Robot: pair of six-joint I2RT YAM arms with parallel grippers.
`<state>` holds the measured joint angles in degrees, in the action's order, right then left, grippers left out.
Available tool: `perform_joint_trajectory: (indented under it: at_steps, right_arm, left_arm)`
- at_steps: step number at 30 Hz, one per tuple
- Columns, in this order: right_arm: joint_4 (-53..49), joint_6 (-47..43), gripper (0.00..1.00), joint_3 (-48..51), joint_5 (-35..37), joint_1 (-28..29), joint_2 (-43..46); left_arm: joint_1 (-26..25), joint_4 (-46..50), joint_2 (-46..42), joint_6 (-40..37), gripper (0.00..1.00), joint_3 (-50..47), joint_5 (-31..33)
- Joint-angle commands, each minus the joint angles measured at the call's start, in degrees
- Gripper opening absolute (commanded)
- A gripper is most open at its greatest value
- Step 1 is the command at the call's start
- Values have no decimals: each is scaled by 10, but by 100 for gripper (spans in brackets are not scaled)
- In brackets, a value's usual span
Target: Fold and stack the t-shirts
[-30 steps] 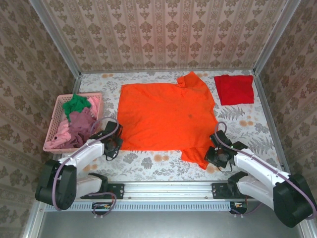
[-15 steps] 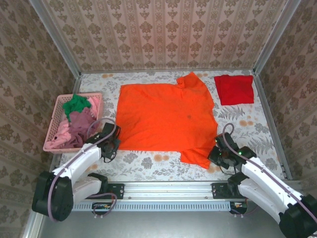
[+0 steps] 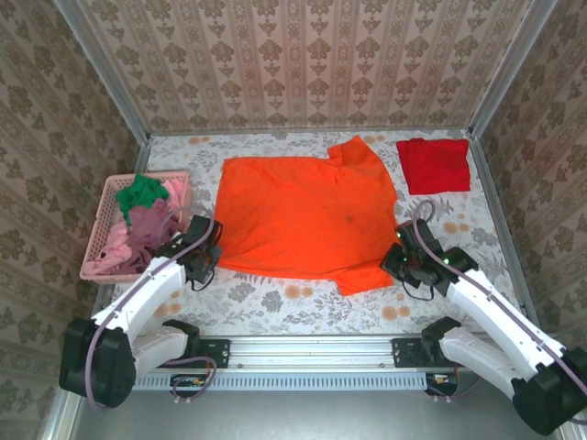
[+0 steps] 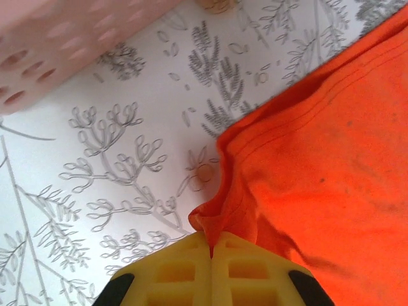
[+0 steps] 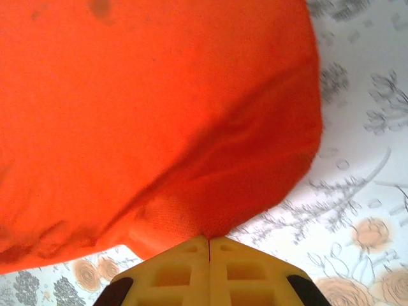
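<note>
Orange t-shirt (image 3: 307,215) was gripped for folding.
Its near edge sat clamped in left fingers (image 4: 182,271) and right fingers (image 5: 175,271); next needed an even lift.

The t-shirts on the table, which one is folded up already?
The red t-shirt in the far right corner: it is a small neat square. The orange t-shirt lies spread open, and the other shirts sit bunched in the pink basket.
</note>
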<state>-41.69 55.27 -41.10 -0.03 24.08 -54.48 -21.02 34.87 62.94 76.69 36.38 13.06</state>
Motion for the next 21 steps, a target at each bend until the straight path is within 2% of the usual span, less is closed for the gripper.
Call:
perform_joint_trajectory:
  at_steps: [1, 4, 12, 21]
  right_arm:
    - [19, -28, 0, -49, 42, 3, -37]
    - [14, -50, 0, -88, 76, 0, -77]
    - [47, -100, 0, -150, 70, -34, -161]
    - [60, -132, 0, -177, 79, -74, -190]
  left_arm:
    - [25, -3, 25, -36, 0, 28, -9]
    - [60, -16, 51, -56, 0, 43, -35]
    - [95, -33, 103, -89, 0, 89, -66]
    - [104, -48, 154, -115, 0, 135, -76]
